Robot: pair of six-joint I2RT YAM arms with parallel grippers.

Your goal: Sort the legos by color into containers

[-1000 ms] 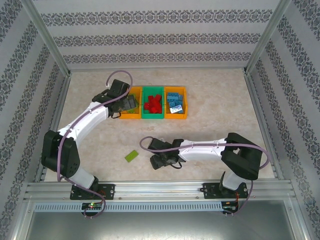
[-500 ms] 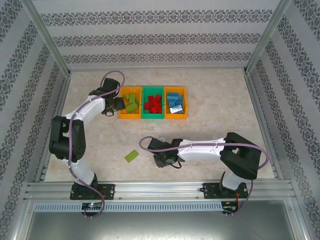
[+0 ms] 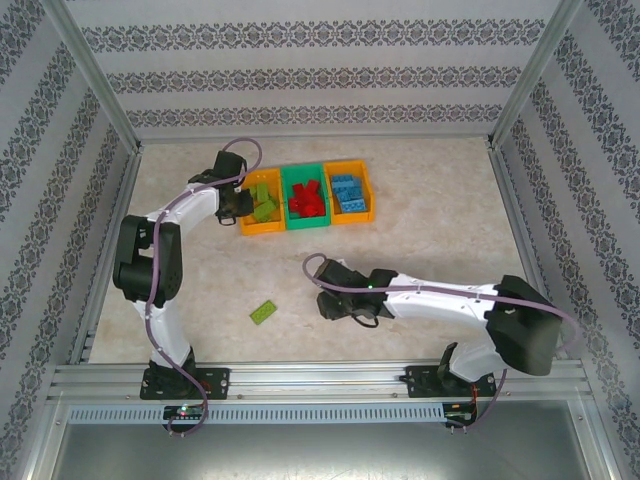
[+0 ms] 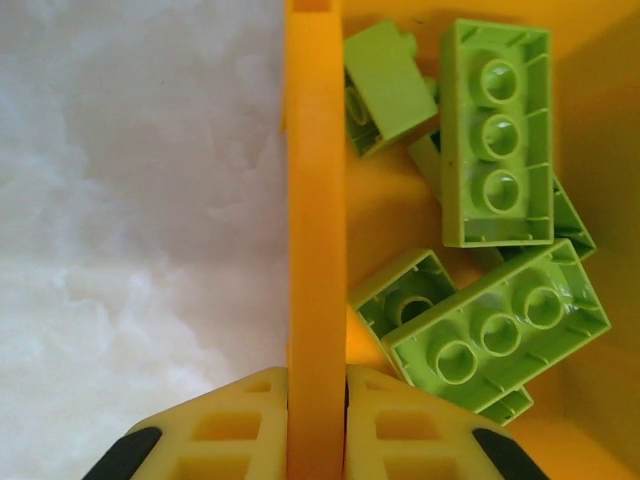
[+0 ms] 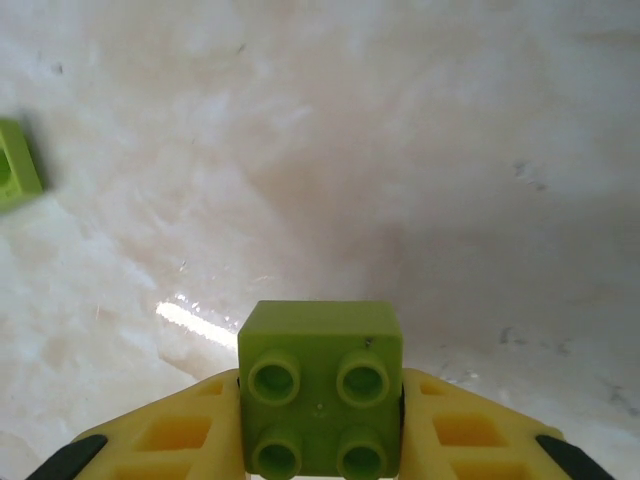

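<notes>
The three joined bins stand at the back, skewed: left orange bin (image 3: 262,222) with lime green legos (image 3: 264,200), green middle bin (image 3: 305,222) with red legos (image 3: 307,203), right orange bin (image 3: 352,216) with blue legos (image 3: 346,193). My left gripper (image 3: 240,206) is shut on the left orange bin's left wall (image 4: 315,240); several lime bricks (image 4: 497,330) lie inside. My right gripper (image 3: 336,306) is shut on a square lime green lego (image 5: 320,388) above the table. A flat lime green lego (image 3: 265,312) lies on the table, its corner (image 5: 15,178) at the left of the right wrist view.
Patterned walls and metal posts enclose the pale marble table (image 3: 440,230). A metal rail (image 3: 320,380) runs along the near edge by the arm bases. Open floor lies right of the bins and between bins and arms.
The left gripper has closed on the left bin's wall and the bin row has turned, its right end going back. The right arm has stretched and its gripper shifted slightly right.
</notes>
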